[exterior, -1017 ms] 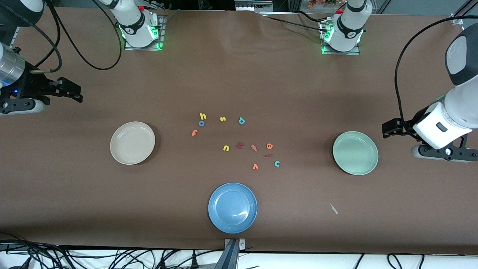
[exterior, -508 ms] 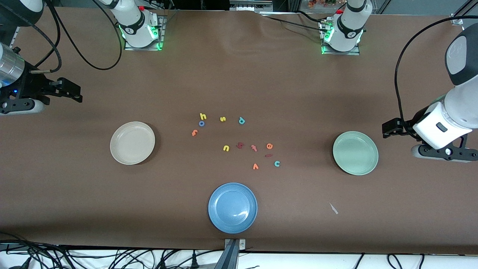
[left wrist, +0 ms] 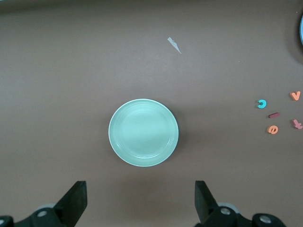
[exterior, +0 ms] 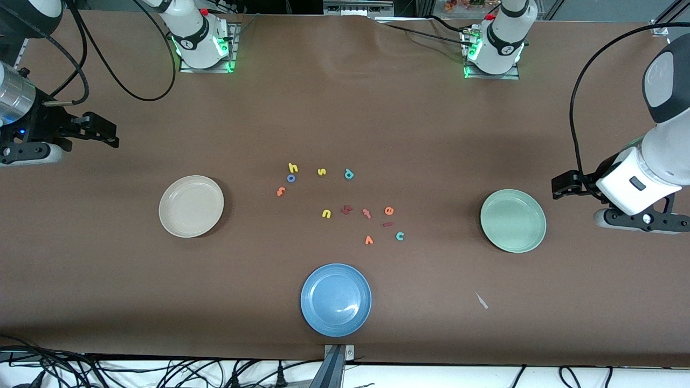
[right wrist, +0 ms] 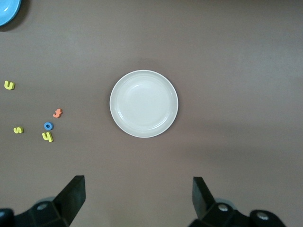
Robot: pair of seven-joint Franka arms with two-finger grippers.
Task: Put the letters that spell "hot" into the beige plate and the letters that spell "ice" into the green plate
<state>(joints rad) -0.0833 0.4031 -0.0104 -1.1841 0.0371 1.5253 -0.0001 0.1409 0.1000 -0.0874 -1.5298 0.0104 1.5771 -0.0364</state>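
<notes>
Both grippers hang high at the table's ends with fingers spread wide, empty. The right gripper is nearer the "hot" letters, which lie past the beige plate toward the table's middle. The left gripper is nearer the "ice" letters, past the green plate.

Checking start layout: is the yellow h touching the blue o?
Cannot tell. In the front view the yellow h and blue o sit edge to edge; no view shows plain contact or a gap.
</notes>
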